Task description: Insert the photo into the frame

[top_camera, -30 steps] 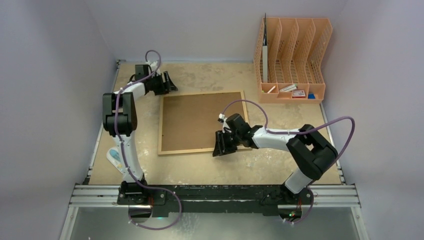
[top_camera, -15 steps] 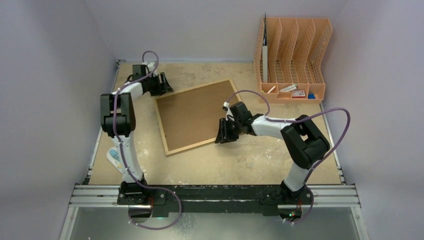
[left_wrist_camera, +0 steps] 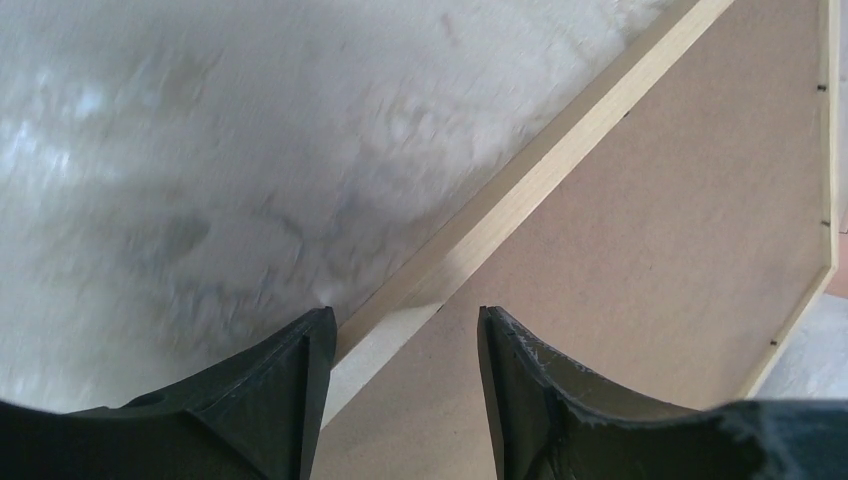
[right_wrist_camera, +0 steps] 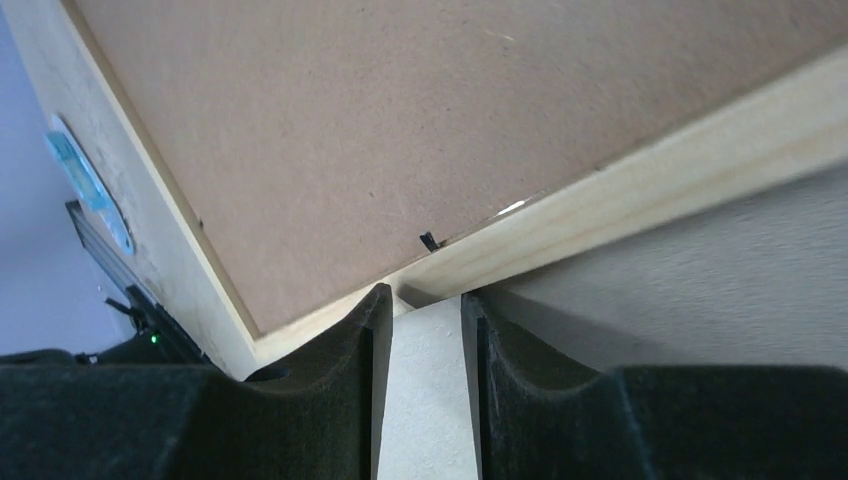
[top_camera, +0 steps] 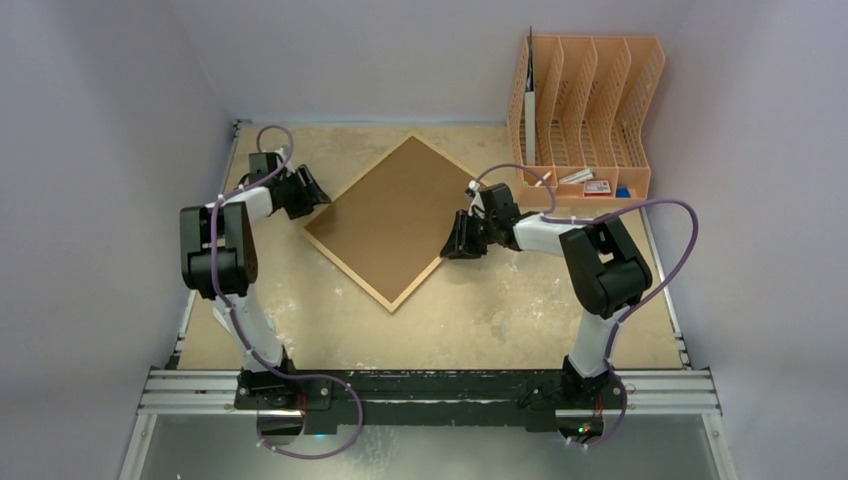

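From above, the frame lies back-up at the centre of the desk, turned cornerwise. An orange file organiser stands at 2 o'clock, close by. The left gripper reaches low to the frame's 10 o'clock edge, the right gripper to its 4 o'clock edge. Left wrist: jaws wide apart, the wood border showing between them. Right wrist: jaws narrowly parted, empty, tips at the border.

Frame lies flat on the table with its brown fibreboard back up and a thin light-wood border all round. It is turned diamond-wise: one corner points to the far wall, one to the near edge, the other two left and right. It sits mid-table, slightly toward the back, with the plain back panel seated inside the border.
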Robot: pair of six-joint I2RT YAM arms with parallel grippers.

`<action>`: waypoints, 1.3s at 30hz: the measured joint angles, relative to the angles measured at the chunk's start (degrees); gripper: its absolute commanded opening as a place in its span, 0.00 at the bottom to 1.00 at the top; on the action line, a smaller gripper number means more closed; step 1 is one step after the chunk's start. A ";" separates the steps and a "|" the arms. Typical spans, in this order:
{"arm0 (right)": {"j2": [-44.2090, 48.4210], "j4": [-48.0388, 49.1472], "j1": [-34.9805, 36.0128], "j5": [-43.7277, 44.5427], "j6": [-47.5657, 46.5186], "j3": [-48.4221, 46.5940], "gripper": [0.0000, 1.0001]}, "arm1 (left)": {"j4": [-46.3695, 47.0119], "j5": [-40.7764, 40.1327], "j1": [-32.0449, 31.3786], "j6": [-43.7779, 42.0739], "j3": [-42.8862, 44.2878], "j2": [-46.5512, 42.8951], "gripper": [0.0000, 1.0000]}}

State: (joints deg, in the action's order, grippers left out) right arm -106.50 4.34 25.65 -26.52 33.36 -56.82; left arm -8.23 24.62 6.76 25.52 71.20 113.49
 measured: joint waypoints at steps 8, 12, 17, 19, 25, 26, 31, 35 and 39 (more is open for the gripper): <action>0.07 2.40 -1.36 6.58 1.92 -0.66 0.35 | -0.61 -3.96 0.57 2.43 -14.36 -11.72 0.56; 0.63 3.61 -1.44 11.91 3.52 -0.57 0.36 | -1.57 -3.76 0.55 2.82 -20.44 -17.00 0.56; 1.68 2.78 -1.42 17.92 5.73 -0.55 0.37 | -2.51 -3.69 -1.40 4.15 -26.29 -22.32 0.55; 2.51 1.42 -1.42 20.37 6.62 -0.55 0.38 | -2.10 -3.93 -2.84 4.96 -28.63 -24.33 0.51; 6.43 -2.64 -0.90 28.96 9.64 -0.61 0.39 | -1.68 -5.62 -8.98 8.17 -33.79 -28.98 0.33; 7.23 -3.23 -0.37 29.40 10.36 -1.14 0.40 | -1.81 -5.55 -10.21 8.74 -34.69 -29.59 0.33; 7.50 -2.38 6.19 28.83 11.76 -7.02 0.40 | -5.22 -2.69 -13.81 11.67 -37.35 -32.59 0.49; 5.35 3.02 10.45 22.67 13.16 -10.43 0.39 | -10.12 -4.15 -13.94 12.50 -36.63 -34.84 0.52; -0.26 11.30 12.94 13.70 15.34 -11.50 0.33 | -14.75 -7.87 -13.92 12.41 -35.91 -36.63 0.41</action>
State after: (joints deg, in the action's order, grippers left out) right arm -106.76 15.64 38.59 -12.82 48.71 -68.31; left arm -22.98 16.75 -7.16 37.93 35.29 76.86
